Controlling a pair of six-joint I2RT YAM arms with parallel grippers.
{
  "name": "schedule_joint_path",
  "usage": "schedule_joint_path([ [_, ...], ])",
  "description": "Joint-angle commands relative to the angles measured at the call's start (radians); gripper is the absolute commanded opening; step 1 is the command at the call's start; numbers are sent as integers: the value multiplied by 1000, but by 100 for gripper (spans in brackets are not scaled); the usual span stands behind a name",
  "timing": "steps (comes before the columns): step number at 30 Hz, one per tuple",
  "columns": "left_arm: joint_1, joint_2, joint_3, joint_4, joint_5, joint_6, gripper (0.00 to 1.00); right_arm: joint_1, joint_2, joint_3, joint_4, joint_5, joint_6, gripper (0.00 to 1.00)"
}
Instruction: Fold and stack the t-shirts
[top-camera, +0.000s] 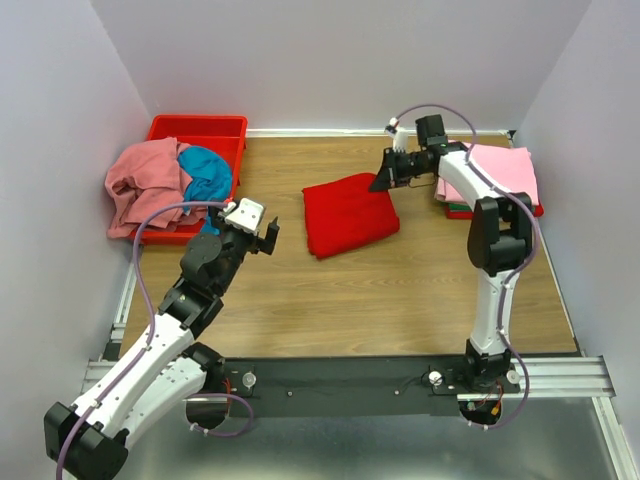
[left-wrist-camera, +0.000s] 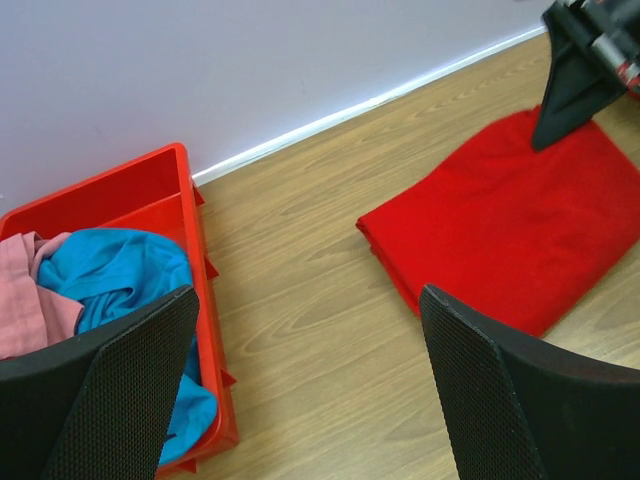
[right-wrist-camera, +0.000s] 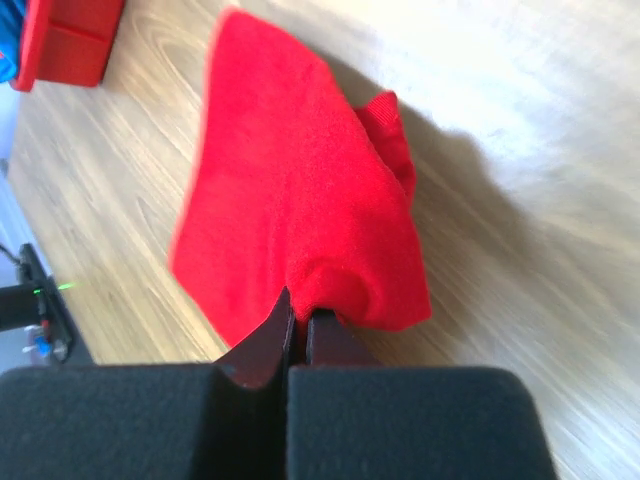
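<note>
The red t-shirt (top-camera: 348, 213) lies folded near the middle of the wooden tabletop (top-camera: 400, 290), as a flat, nearly square packet. The right claw (top-camera: 383, 182) is clenched on its far right corner. In the right wrist view the 2 fingers (right-wrist-camera: 262, 345) are pressed together with a fold of red cloth pinched between them, and this edge is raised a little from the wood. The rest of the shirt is resting on the tabletop.

The left claw (top-camera: 262, 235) is released, with its 2 fingers wide apart and nothing between them. It hangs above the wood between the red bin (top-camera: 200, 128) and the red t-shirt, and touches neither.

The red bin stands in the far left corner. A salmon pink t-shirt (top-camera: 145, 180) is heaped in it and spills over its left wall, and a teal blue t-shirt (top-camera: 207, 172) lies crumpled beside it inside the bin.

At the far right, behind the right arm, a light pink t-shirt (top-camera: 505, 170) lies folded on top of a small stack. The layers below it show only thin edges.
</note>
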Motion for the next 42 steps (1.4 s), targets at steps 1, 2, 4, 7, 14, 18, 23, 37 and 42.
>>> schedule_joint_path([
  [1, 4, -24, -10, 21, 8, 2, 98, -36, -91, 18, -40, 50, -62, 0],
  [2, 4, -26, -10, 22, 9, 2, 98, -40, -108, 24, -56, 82, -66, 0],
  [4, 4, -30, -10, 21, 9, 2, 98, -50, -122, 36, -83, 122, -89, 0],
  [7, 4, -35, -10, 22, 14, 1, 98, -60, -143, 71, -126, 181, -119, 0],
  [14, 4, -45, -12, 21, 23, -2, 98, -67, -177, 101, -165, 277, -140, 0],
  [18, 4, -50, -12, 22, 28, -3, 98, -67, -215, 105, -169, 355, -155, 0],
  [23, 4, -49, -12, 22, 34, -3, 98, -68, -260, 104, -168, 451, -175, 0],
  [37, 4, -46, -12, 24, 37, -3, 98, -110, -326, 136, -165, 609, -195, 0],
  [42, 4, -42, -12, 24, 38, -3, 98, -113, -332, 166, -163, 644, -209, 0],
])
